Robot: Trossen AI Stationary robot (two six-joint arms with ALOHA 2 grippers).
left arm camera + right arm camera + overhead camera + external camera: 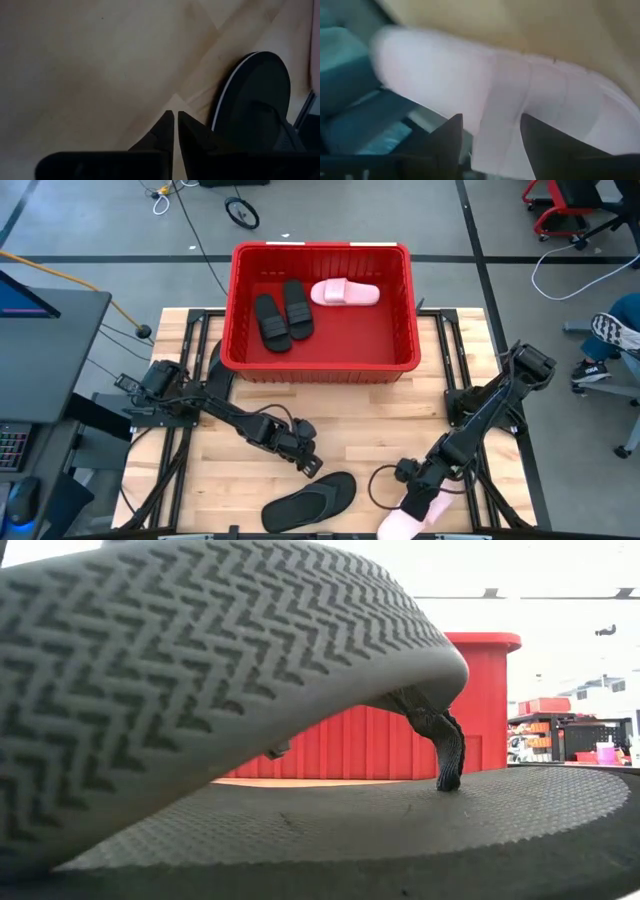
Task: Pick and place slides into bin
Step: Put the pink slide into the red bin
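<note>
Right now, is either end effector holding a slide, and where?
Left end effector: shut, empty. Right end effector: open astride the pink slide's strap, not yet gripping.

1. Light wooden plank tabletop [350, 420] on a black metal frame.
2. Grey floor [100, 240] with black cables.
3. Small black wheel [242, 213] on the floor.
4. Person's sneakered feet [612, 335], right edge.

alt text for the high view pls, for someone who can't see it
Seen from above, a red bin on a wooden table holds two black slides and one pink slide. Nearer the front edge, the left gripper, shut, sits beside a black flip-flop, while the right gripper stands open over a second pink slide.
</note>
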